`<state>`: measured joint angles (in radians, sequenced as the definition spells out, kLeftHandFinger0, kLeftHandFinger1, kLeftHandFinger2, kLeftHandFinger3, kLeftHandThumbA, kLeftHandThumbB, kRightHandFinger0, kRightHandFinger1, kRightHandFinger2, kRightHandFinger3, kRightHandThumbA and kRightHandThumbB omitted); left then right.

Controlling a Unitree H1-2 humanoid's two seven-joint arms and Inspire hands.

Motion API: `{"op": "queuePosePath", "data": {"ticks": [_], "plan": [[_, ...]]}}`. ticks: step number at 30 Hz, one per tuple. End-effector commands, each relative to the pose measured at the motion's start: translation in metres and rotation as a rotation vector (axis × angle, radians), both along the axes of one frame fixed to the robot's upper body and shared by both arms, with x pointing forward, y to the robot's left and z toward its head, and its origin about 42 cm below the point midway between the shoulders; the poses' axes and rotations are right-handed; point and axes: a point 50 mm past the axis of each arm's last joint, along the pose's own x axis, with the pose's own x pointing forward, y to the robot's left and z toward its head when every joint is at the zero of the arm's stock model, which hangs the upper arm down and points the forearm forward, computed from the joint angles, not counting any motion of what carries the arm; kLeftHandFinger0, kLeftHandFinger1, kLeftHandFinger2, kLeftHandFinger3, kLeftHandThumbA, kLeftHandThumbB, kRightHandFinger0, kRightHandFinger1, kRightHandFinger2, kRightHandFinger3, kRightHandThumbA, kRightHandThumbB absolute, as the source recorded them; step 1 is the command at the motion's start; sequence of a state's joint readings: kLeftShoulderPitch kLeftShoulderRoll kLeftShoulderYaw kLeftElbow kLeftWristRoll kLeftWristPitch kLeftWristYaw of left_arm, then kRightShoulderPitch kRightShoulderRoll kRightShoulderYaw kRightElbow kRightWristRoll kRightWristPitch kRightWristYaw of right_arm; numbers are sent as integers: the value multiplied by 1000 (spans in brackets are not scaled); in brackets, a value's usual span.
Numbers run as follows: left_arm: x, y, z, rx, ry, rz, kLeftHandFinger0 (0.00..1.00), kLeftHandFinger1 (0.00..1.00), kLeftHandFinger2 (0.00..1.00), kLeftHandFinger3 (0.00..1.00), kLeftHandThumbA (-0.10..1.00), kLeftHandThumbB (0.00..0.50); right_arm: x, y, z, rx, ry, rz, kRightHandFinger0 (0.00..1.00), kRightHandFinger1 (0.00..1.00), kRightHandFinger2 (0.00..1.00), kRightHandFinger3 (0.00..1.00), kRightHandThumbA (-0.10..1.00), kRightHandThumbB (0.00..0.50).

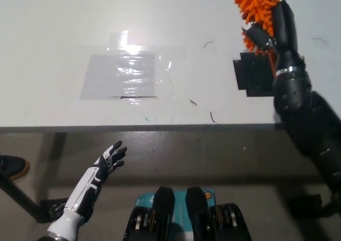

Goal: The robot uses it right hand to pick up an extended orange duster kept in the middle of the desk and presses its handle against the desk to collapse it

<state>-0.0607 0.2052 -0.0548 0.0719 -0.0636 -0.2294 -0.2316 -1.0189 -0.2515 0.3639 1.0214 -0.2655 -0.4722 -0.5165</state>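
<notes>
Left hand (109, 161), white, hangs low in front of the desk (53, 33) edge with fingers spread, holding nothing. Beyond it, a clear plastic sheet (123, 75) is taped flat on the desk top. Farther right lies a black tape patch (254, 75). Above that patch the black right hand (274, 30) is clenched around the orange duster (256, 3), whose fluffy head stands at the top right, with a bit of orange handle showing beside the wrist.
</notes>
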Motion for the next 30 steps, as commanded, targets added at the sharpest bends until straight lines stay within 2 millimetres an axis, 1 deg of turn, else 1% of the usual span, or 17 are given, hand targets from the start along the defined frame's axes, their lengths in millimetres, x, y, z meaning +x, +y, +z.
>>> {"op": "queuePosePath", "data": {"ticks": [1, 5, 6, 9, 10, 11, 12, 15, 16, 18, 21, 23, 24, 25, 27, 29, 30], "plan": [[-2, 0, 8, 6, -44, -14, 1000, 1000, 1000, 1000, 1000, 169, 27, 1, 133, -396, -238, -6, 6, 279, 583, 496, -100, 162], [-1, 0, 7, 3, -44, -13, 1000, 1000, 1000, 1000, 1000, 175, 32, -1, 140, -471, -232, -27, 0, 281, 573, 499, -100, 179], [0, 0, 8, 6, -42, -15, 1000, 1000, 1000, 1000, 1000, 170, 35, -4, 151, -576, -243, -47, 0, 157, 402, 384, -100, 253], [0, 0, 8, 6, -42, -16, 1000, 1000, 1000, 1000, 1000, 171, 36, -4, 153, -594, -246, -55, 0, 2, 256, 235, -100, 265], [-2, -1, 7, 1, -35, -15, 1000, 1000, 1000, 1000, 1000, 164, 39, -6, 146, -659, -206, -65, 0, 35, 305, 257, -100, 250], [-2, -1, 7, 1, -32, -14, 1000, 1000, 1000, 1000, 1000, 162, 39, -7, 142, -690, -190, -67, 0, 104, 396, 295, -100, 238], [-1, -1, 7, 1, -32, -13, 1000, 1000, 1000, 1000, 1000, 162, 40, -9, 135, -729, -184, -66, 31, 180, 437, 294, -100, 231], [-1, -1, 7, 2, -32, -13, 1000, 1000, 1000, 1000, 1000, 161, 40, -9, 133, -746, -185, -66, 0, 189, 397, 244, -100, 233], [-3, -1, 5, 9, -25, -12, 1000, 1000, 1000, 1000, 1000, 180, 41, -11, 115, -824, -137, -54, 0, 154, 356, 239, -100, 193], [-3, -1, 5, 14, -34, -14, 1000, 1000, 1000, 1000, 1000, 185, 41, -13, 101, -909, -127, -69, 0, 33, 280, 156, -100, 191], [-3, -1, 5, 15, -35, -14, 1000, 1000, 1000, 1000, 1000, 185, 41, -13, 100, -918, -128, -70, 0, 0, 258, 124, -100, 191], [-1, -1, 7, 26, -40, -11, 1000, 1000, 1000, 1000, 1000, 194, 44, -13, 82, -984, 21, -57, 0, 24, 336, 146, -100, 197], [-2, -1, 7, 28, -41, -11, 1000, 1000, 1000, 1000, 1000, 189, 45, -13, 79, -1009, 85, -62, 0, 98, 471, 243, -100, 183], [-2, -1, 7, 28, -41, -11, 1000, 1000, 1000, 1000, 1000, 190, 46, -13, 79, -1010, 87, -62, 0, 182, 562, 328, -100, 179], [-2, -1, 7, 28, -41, -11, 1000, 1000, 1000, 1000, 1000, 190, 46, -13, 79, -1011, 90, -62, 0, 235, 589, 387, -100, 181], [0, -2, 7, 14, -40, -18, 1000, 1000, 1000, 1000, 1000, 167, 49, -15, 72, -1015, 264, -78, 0, 276, 641, 474, -100, 175], [0, -2, 7, 13, -42, -19, 1000, 1000, 1000, 1000, 1000, 159, 51, -16, 70, -1015, 323, -93, 0, 331, 701, 534, -100, 173]]}}
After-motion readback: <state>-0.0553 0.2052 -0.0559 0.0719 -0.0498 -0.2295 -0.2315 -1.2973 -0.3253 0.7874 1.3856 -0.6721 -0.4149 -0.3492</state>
